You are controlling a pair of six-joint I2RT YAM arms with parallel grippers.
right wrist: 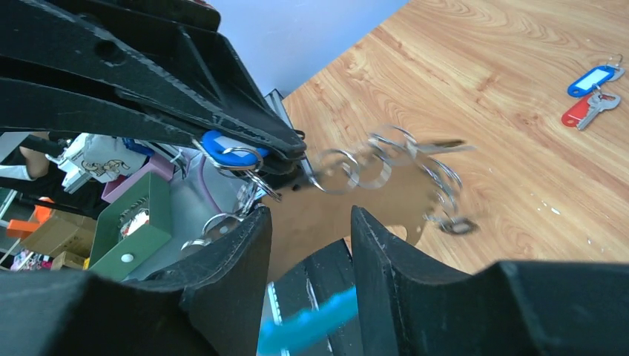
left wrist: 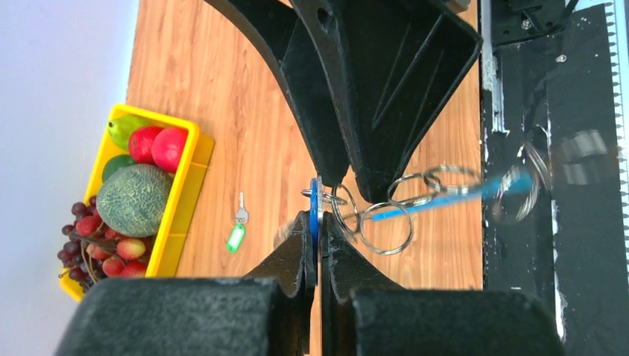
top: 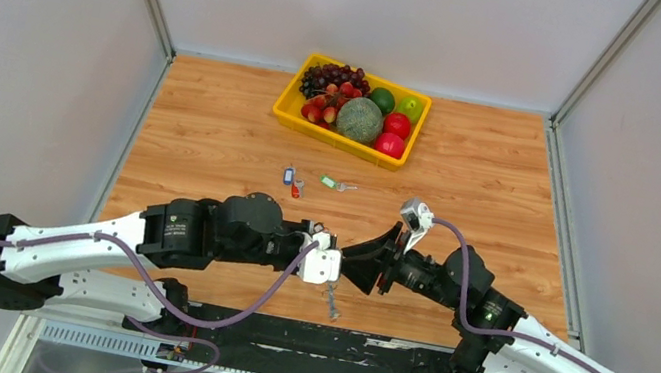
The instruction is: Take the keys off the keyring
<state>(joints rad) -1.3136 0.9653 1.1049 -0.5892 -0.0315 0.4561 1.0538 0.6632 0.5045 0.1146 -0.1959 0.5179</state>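
Note:
My left gripper is shut on a blue-headed key, seen edge-on between its pads; it also shows in the right wrist view. From it hangs the keyring, a blurred string of silvery rings with a blue strip, dangling over the table's near edge. My right gripper is open, facing the left gripper closely, with the rings just beyond its fingertips. A blue key, a red key and a green key lie loose on the table.
A yellow tray of fruit stands at the back centre. The loose keys lie between it and the grippers. The black base rail runs along the near edge under the hanging rings.

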